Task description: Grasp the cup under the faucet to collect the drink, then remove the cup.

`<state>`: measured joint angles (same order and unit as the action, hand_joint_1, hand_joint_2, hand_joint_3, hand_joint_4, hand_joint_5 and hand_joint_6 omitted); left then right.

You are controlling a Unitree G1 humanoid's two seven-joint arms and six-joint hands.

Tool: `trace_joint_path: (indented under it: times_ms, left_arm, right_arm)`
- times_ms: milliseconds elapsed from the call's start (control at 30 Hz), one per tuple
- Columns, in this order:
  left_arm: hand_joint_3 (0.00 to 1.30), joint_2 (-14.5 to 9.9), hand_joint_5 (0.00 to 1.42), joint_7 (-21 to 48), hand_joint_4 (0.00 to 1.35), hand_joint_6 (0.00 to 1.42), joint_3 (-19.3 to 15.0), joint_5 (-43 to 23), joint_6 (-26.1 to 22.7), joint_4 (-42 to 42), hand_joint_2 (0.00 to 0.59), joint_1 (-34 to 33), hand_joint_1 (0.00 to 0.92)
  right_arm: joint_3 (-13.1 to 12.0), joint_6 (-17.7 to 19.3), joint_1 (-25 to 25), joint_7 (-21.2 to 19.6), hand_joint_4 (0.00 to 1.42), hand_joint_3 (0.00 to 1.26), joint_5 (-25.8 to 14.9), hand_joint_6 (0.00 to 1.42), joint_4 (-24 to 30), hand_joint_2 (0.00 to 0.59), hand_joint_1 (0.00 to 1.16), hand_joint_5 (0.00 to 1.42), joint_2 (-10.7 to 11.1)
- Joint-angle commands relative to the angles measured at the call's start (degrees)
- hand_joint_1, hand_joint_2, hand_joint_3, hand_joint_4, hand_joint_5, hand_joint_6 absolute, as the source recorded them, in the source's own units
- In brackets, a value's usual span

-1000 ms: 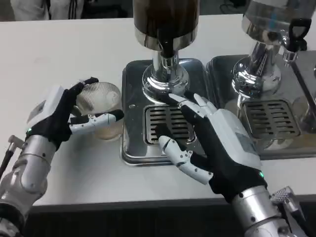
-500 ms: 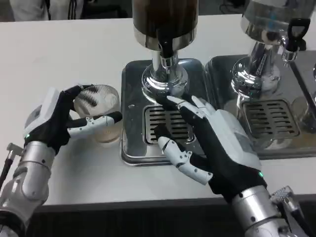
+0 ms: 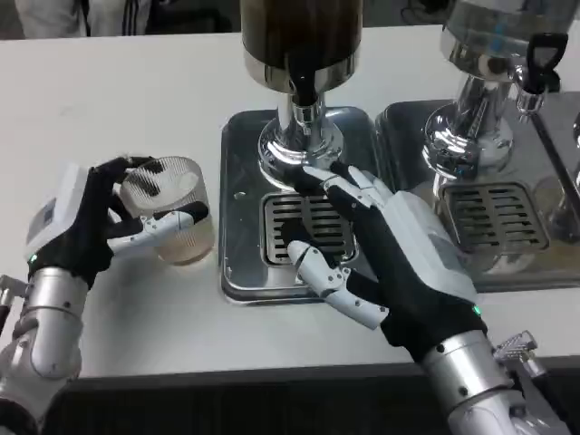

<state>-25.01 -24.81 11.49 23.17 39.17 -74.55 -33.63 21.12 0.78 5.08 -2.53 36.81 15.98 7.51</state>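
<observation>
Left hand grips the ribbed clear plastic cup left of the steel drip tray, right hand open and empty over the grate; next, carry the cup right under the dark dispenser's black faucet.

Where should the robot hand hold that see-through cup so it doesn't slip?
Around its ribbed side wall, coming from the left, as the left robot hand does now. The cup stands upright on the table beside the drip tray, so wrapping its round middle looks steadiest.

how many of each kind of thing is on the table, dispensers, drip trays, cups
drink dispensers: 2, one with dark drink and one on the right
drip trays: 2, one under each
cups: 1, a clear ribbed cup held by the left robot hand
total: 5
</observation>
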Motion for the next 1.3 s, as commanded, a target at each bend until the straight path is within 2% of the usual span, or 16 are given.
trace_joint_path:
  times_ms: [33, 167, 333, 667, 1033, 1300]
  left_arm:
    - [0.55, -1.9, 0.92, -1.6, 0.57, 1.20, -0.8, 0.1, 2.5, 1.3, 0.080, 0.5, 0.519]
    - [0.56, -2.3, 0.92, -1.7, 0.57, 1.20, -1.1, 0.0, 2.9, 1.3, 0.080, 0.6, 0.517]
    - [0.56, -3.1, 0.92, -2.0, 0.58, 1.20, -1.6, 0.1, 5.8, 2.5, 0.075, 0.5, 0.516]
    - [0.57, -3.5, 0.92, 0.0, 0.59, 1.20, 0.8, 3.9, 11.4, 4.7, 0.068, -1.8, 0.509]
    - [0.58, -2.0, 0.92, 4.6, 0.59, 1.19, 2.5, 5.2, 9.5, 3.1, 0.066, -5.2, 0.507]
    - [0.58, -0.2, 0.92, 7.5, 0.59, 1.19, 3.9, 5.7, 7.6, 2.0, 0.066, -7.4, 0.507]
  right_arm:
    - [0.1, 1.3, -1.1, -0.2, 0.26, 0.24, -0.7, 0.00, -1.1, 0.418, 0.21, 0.06, 0.1]
    - [0.1, 1.5, -1.1, -0.3, 0.26, 0.24, -0.8, 0.00, -1.5, 0.417, 0.22, 0.06, 0.0]
    - [0.0, 1.5, -1.1, -0.7, 0.26, 0.24, -0.9, 0.00, -1.5, 0.417, 0.22, 0.06, -0.2]
    - [0.0, 2.6, -1.1, -3.3, 0.23, 0.23, -0.6, 0.02, -2.9, 0.426, 0.23, 0.06, -1.2]
    - [0.3, 4.1, 0.6, -8.3, 0.21, 0.21, -0.2, 0.03, -3.8, 0.426, 0.24, 0.06, -2.4]
    - [-0.4, 4.6, 2.3, -11.3, 0.20, 0.21, 0.1, 0.04, -3.0, 0.426, 0.24, 0.06, -2.8]
